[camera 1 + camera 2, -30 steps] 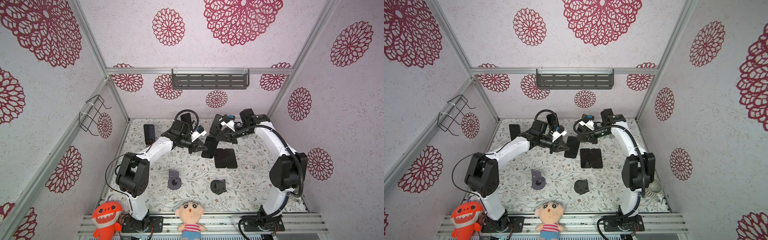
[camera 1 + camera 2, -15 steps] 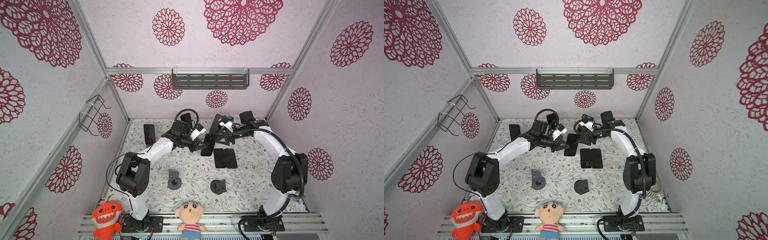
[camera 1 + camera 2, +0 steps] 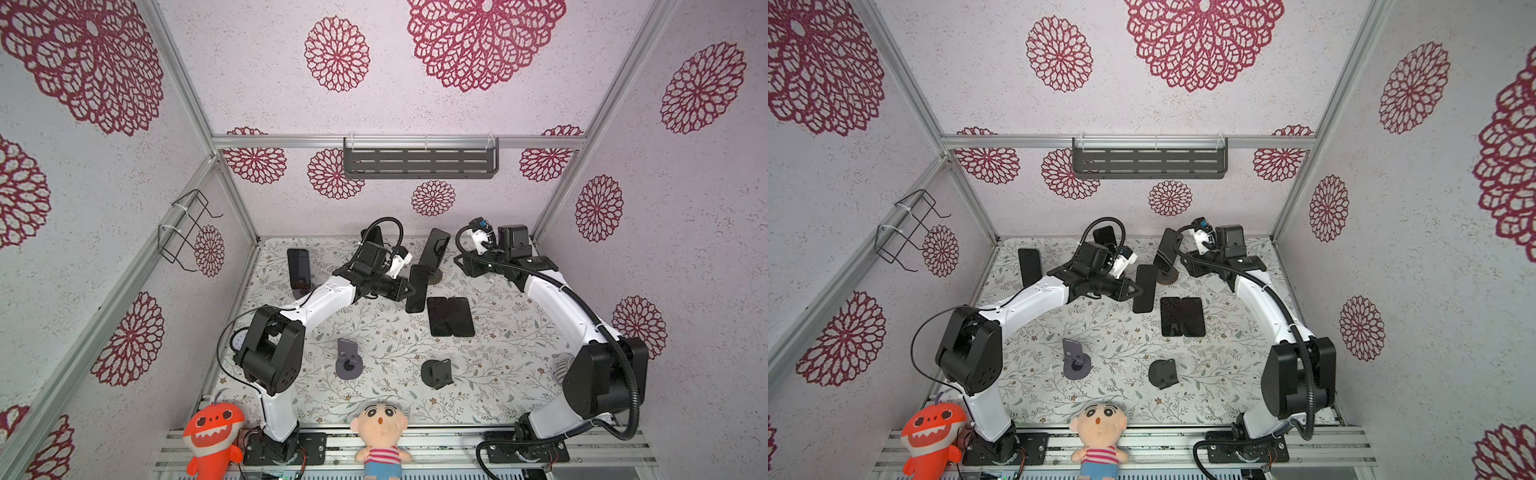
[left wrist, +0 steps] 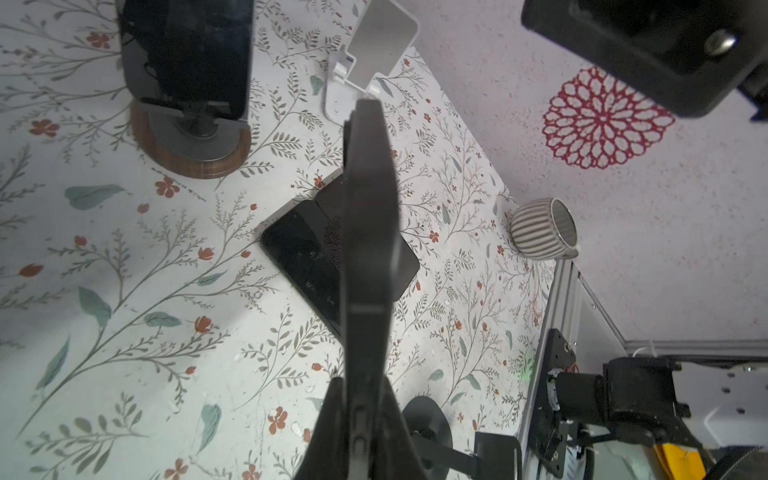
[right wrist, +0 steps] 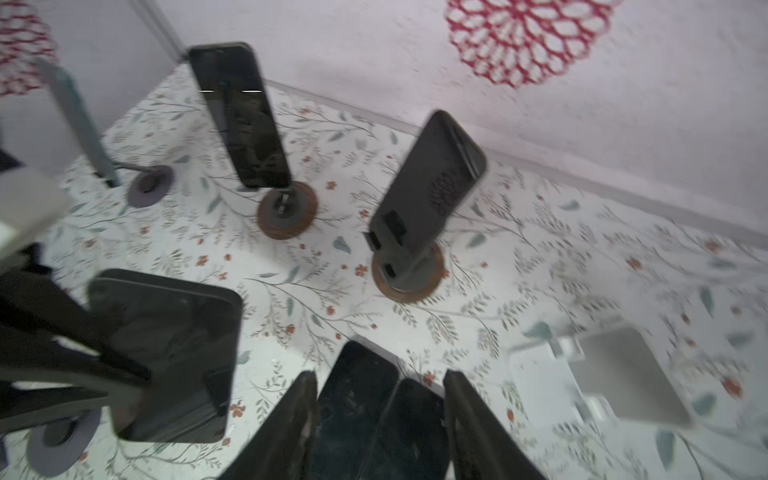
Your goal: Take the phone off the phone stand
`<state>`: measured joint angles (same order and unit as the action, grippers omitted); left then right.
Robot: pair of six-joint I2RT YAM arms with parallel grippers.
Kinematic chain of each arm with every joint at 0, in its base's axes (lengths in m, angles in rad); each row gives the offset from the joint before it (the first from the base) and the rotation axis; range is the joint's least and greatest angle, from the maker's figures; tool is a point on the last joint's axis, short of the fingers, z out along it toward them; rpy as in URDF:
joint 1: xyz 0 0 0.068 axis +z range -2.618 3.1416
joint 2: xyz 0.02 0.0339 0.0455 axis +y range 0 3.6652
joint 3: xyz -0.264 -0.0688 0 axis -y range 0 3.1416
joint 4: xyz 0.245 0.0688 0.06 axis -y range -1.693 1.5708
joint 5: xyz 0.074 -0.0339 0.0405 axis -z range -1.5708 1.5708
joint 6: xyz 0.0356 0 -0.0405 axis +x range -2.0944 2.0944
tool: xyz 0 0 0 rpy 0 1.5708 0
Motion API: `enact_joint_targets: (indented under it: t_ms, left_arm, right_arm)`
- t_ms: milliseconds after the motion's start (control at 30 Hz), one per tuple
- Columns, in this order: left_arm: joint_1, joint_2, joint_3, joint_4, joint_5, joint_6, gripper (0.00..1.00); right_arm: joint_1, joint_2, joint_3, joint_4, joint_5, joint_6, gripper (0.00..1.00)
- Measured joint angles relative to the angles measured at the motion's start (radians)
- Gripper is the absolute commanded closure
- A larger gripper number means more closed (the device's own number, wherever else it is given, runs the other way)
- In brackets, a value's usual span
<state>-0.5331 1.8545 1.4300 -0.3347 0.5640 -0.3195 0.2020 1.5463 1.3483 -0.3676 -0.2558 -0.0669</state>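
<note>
Gripping the phone (image 3: pixel 418 291) across its two flat faces at one long edge, the left gripper (image 3: pixel 408 289) is clamped shut on it. The phone hangs upright, free of every stand and, as far as I can judge, off the table (image 3: pixel 374 332), just beside the pair of flat phones (image 3: pixel 451 316) on the side nearer the left arm. It should handle as a thin, stiff slab, fairly light but smooth and glassy, so it is slippery between hard pads and apt to pivot if pinched near a corner. The sound hold is the one shown, mid-length on the edge with the pads flat on both faces, and it wants a gentle set-down since the glass could crack. Removal looks done; laying it down next to the pair seems the likely remainder. Beyond the pair, toward the back wall, another phone (image 3: pixel 434 249) leans in a wood-based stand (image 4: pixel 191 153). The right gripper (image 5: pixel 380 374) hangs near the pair on its back-wall side, jaws apart with nothing between them, the pair showing through the gap. A white stand (image 4: pixel 374 37) sits empty near the pair on the right arm's side.
</note>
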Motion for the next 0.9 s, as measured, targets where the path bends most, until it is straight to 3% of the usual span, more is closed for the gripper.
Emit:
enact_joint_targets:
  t_ms: [100, 300, 600, 900]
  left_arm:
    - [0.000, 0.016, 0.010, -0.001, -0.023, -0.095, 1.00]
    - [-0.001, 0.076, 0.010, -0.008, -0.038, -0.193, 1.00]
    - [-0.003, 0.169, 0.031, -0.047, -0.051, -0.247, 1.00]
    - [-0.014, 0.229, 0.069, -0.068, -0.053, -0.274, 1.00]
  right_arm:
    - [-0.001, -0.036, -0.070, -0.026, 0.132, 0.051, 0.56]
    - [-0.016, -0.083, -0.219, -0.075, 0.282, 0.107, 0.98]
    - [-0.057, -0.072, -0.345, -0.068, 0.301, 0.113, 1.00]
    - [-0.062, 0.040, -0.394, 0.011, 0.280, 0.091, 1.00]
